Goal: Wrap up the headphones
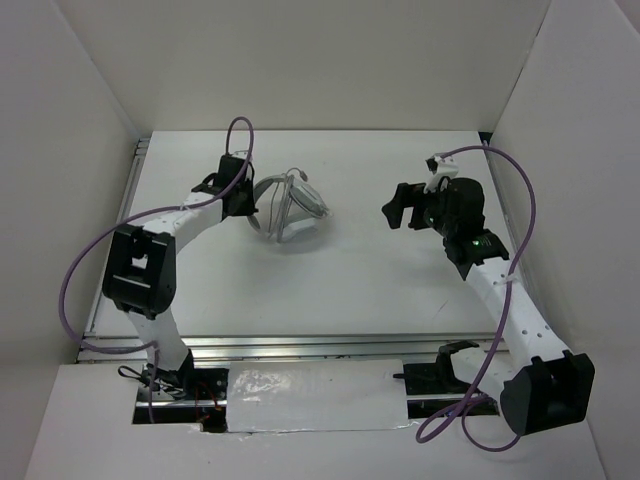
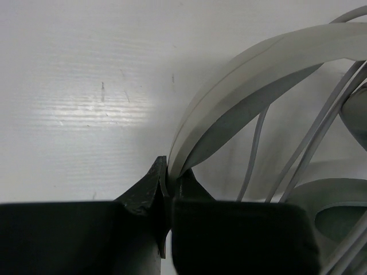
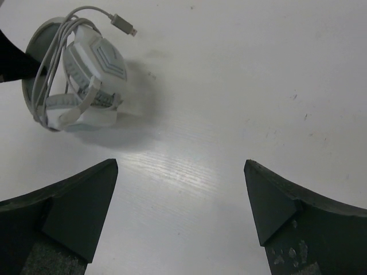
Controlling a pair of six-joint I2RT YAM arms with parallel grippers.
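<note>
Top view: light grey-white headphones with curved headband and padded ear cup (image 1: 290, 208) are held over the white table (image 1: 350, 290), left of centre, towards the far edge. Left gripper (image 1: 247, 203) is right at the headset's left side, touching it. Right gripper (image 1: 393, 212) is well apart to the right, with bare table between it and the headset. Thick purple cables (image 1: 72, 275) loop off both arms. Left wrist view: the black fingers (image 2: 146, 197) are pressed together, pinching the flat pale headband (image 2: 252, 74) on edge between the tips. The band arcs up and right out of the grip. Thin grey cable (image 2: 255, 143) strands run behind and beside it, and part of an ear cup (image 2: 344, 200) shows at lower right, blurred. Right wrist view: jaws spread wide with nothing between them, only bare table under the gap. The headphones (image 3: 94, 63) are at upper left, well clear of both fingertips and held by the left gripper. The cable is looped in several turns (image 3: 43, 80) around the band and cup. The short metal-tipped plug (image 3: 124, 26) sticks out free at the top, pointing right. Can't tell from this view how tight the loops are.
</note>
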